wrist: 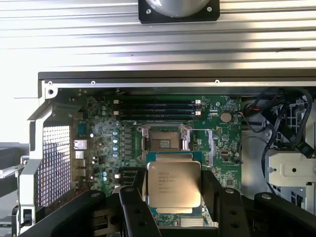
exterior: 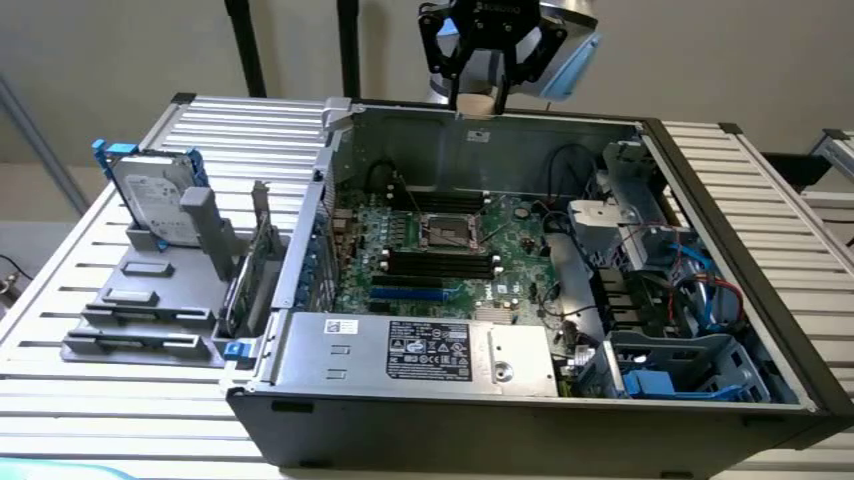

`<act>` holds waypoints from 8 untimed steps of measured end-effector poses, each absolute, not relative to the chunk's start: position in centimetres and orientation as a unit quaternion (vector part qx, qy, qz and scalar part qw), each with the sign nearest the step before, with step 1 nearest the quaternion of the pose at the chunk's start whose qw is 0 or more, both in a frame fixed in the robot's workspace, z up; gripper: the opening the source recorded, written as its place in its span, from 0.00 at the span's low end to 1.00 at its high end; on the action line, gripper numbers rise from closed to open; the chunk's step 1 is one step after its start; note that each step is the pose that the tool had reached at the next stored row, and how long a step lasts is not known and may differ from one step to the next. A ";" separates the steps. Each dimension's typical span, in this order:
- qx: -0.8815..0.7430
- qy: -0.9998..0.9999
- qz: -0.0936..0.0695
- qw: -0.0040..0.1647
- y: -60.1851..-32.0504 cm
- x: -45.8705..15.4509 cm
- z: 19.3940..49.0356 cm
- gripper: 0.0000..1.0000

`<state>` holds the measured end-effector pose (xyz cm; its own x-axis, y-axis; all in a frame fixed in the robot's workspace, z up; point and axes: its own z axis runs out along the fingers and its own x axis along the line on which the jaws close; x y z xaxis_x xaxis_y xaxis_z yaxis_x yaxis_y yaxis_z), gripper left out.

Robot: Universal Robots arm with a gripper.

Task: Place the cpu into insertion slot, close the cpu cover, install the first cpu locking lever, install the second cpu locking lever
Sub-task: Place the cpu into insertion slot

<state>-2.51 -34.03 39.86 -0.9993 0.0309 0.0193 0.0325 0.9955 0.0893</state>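
The cpu (wrist: 174, 183) is held clamped between the jaws of the gripper (exterior: 487, 95), above the far wall of the open computer case (exterior: 534, 430). Inside the case a motherboard (exterior: 514, 235) is seen, its insertion slot (exterior: 451, 232) uncovered with the dark centre bare, and black memory sticks (exterior: 441, 265) are seated just beside it. Outside the case, a hard drive (exterior: 150, 195) is stood in a grey rack (exterior: 134, 300).

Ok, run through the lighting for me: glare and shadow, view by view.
Wrist view: glare washes the slatted table out to near white; the cpu carries a soft sheen, and the tool gripping it reads as a dark silhouette. Exterior view: the insertion slot and motherboard are evenly lit, while the case's front wall lies in shadow.
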 end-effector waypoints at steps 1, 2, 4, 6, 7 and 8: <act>-0.016 -0.999 -0.045 0.009 -34.0 -2.5 39.9 0.55; -0.016 -0.999 -0.045 0.009 -34.0 -2.5 39.9 0.55; -0.026 -0.999 -0.045 0.009 -34.0 -2.5 39.8 0.55; -0.044 -0.998 -0.045 0.008 -34.0 -2.5 39.8 0.55; -0.053 -0.998 -0.045 0.007 -34.0 -2.5 39.7 0.55; -0.062 -0.997 -0.045 0.007 -34.0 -2.5 39.7 0.55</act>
<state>-2.52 -34.01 39.70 -0.9922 0.1235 0.0193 0.1247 0.9882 0.0893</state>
